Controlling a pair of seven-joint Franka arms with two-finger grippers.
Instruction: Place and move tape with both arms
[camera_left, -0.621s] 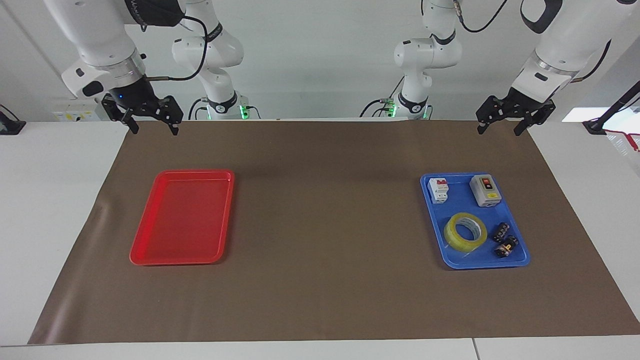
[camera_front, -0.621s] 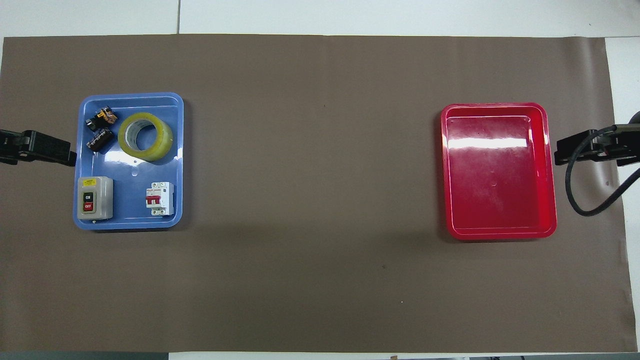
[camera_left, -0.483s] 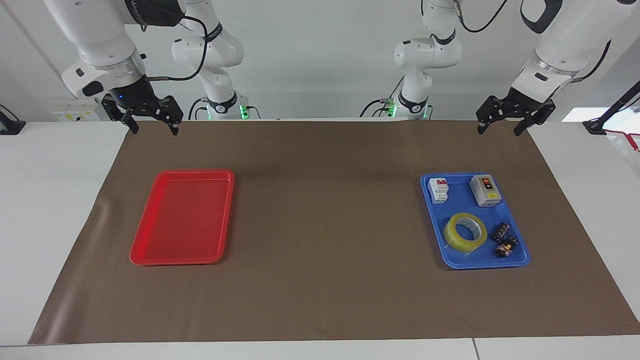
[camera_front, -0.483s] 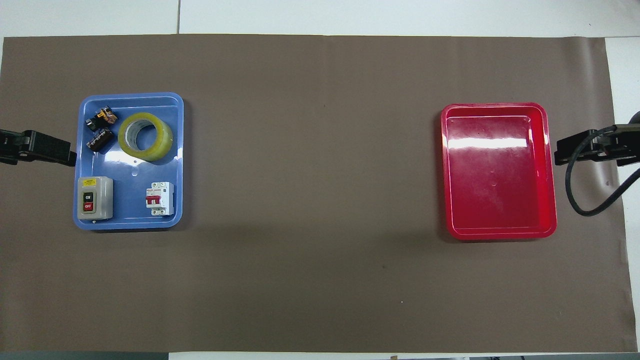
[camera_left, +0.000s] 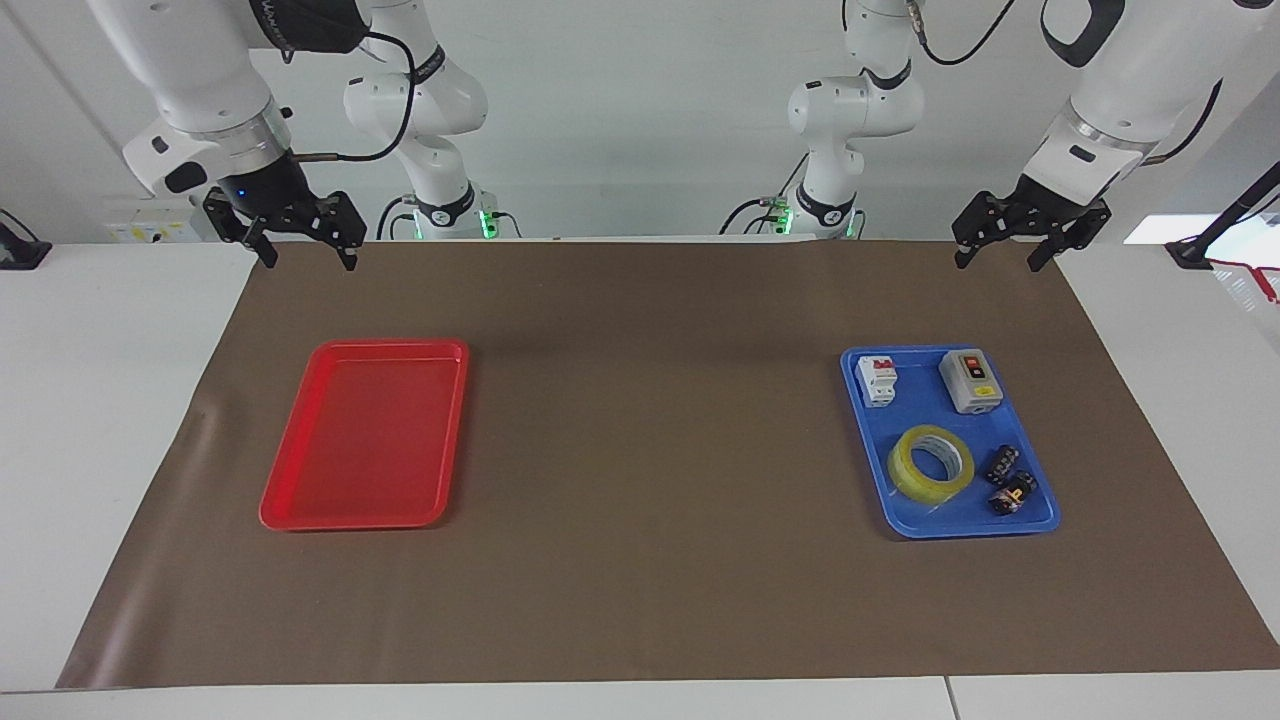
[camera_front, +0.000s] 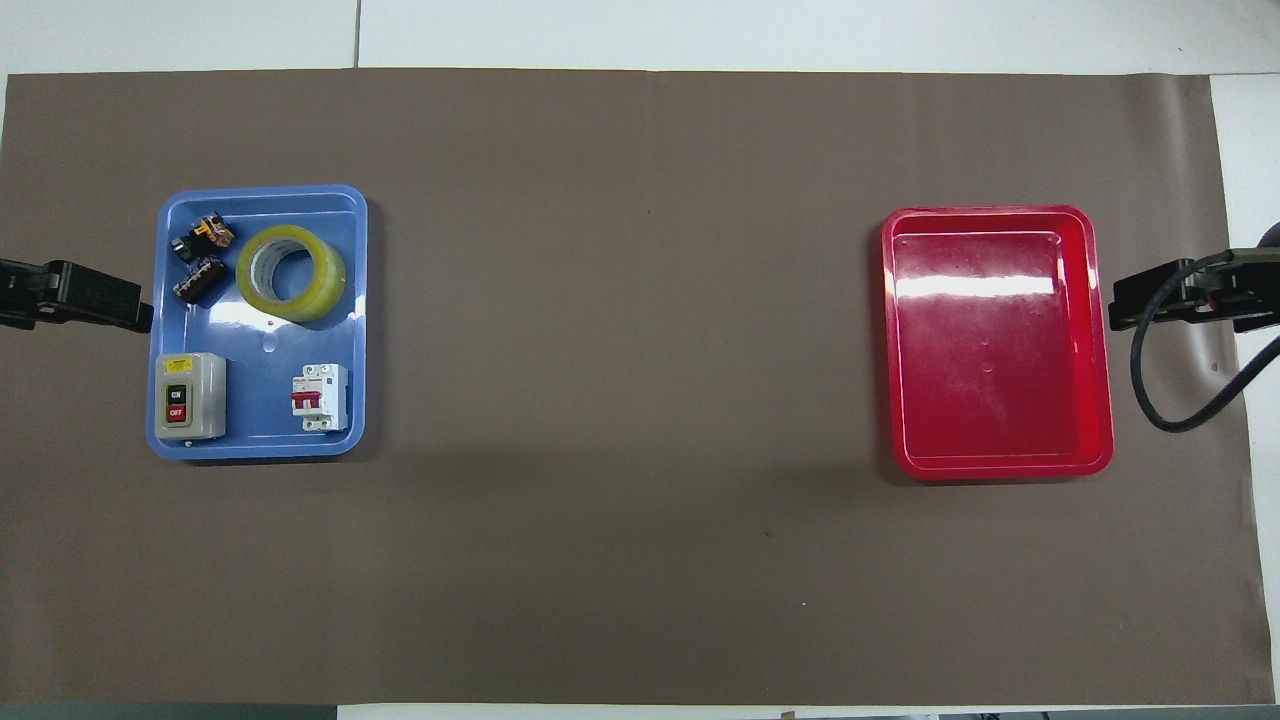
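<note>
While overhead crops grippers, facing shows left gripper (camera_left: 1003, 258), right gripper (camera_left: 306, 257) spread (empty); tape (camera_left: 930, 465) trayed.

Tape (camera_left: 930, 464) (camera_front: 291, 272): wide roll, translucent yellow, pale whitish core. Lies flat, hole up, in blue tray (camera_left: 906, 520) (camera_front: 262, 441) at left arm's end of table. Sits in tray's half farther from robots, just beside two small black parts (camera_left: 1008, 480) (camera_front: 199, 263). Untouched.

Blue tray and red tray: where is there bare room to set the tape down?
The red tray holds nothing. The brown mat between it and the blue tray is bare too. The blue tray is crowded: tape, breaker, switch box, two black parts.
</note>
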